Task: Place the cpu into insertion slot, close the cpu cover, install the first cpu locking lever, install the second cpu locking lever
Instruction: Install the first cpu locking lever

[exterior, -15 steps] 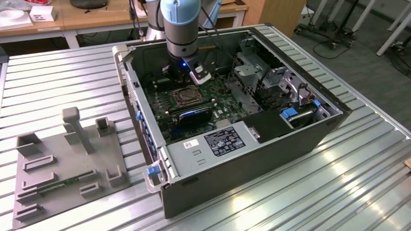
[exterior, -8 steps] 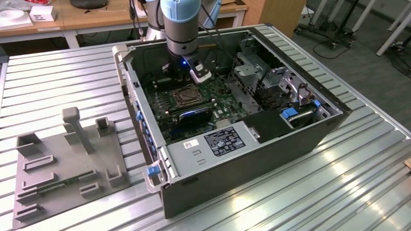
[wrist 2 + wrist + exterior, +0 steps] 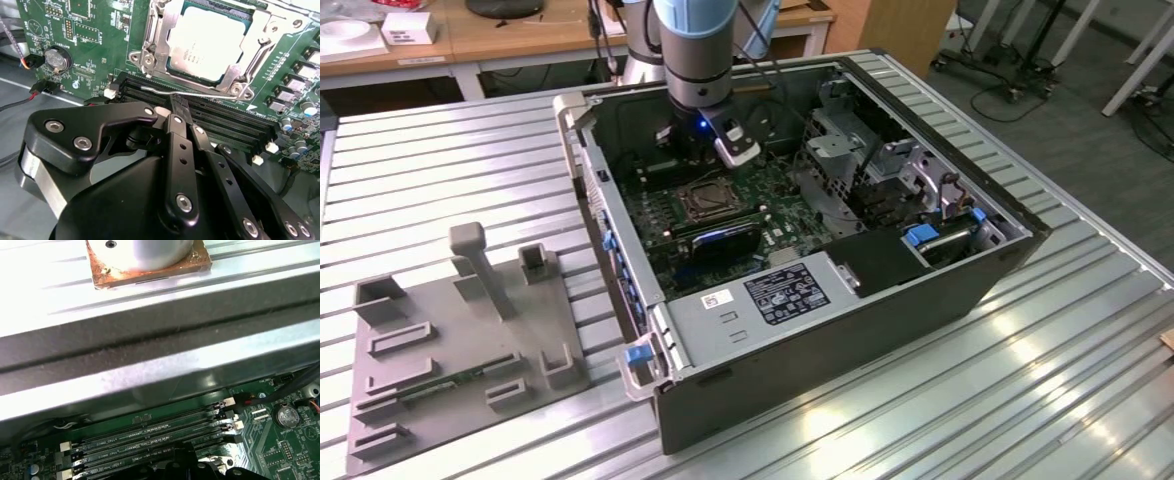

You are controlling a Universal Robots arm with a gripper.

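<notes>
Since the cpu (image 3: 207,42) already lies flat in the insertion slot (image 3: 704,201) and the cpu cover (image 3: 159,35) is folded down around it as a silver frame, my work is now at a locking lever (image 3: 215,94). This is the thin silver rod that lies along the edge of the socket, between the cover and the black memory slots (image 3: 230,125).

My tool (image 3: 177,106) has its two fingers brought fully together, and the joined tips sit right at this rod. I judge that they are pressed together to make one narrow point, because the space between the socket and the memory slots is tight. Whether the rod is really pinched between them, or only touched, I cannot tell.

In the exterior view my arm (image 3: 698,50) reaches almost straight down into the open computer case (image 3: 854,330), which lies on the ribbed metal desk (image 3: 454,170). The tool points down at the green motherboard (image 3: 781,195) just beside the socket, on the side toward the far wall of the case.
</notes>
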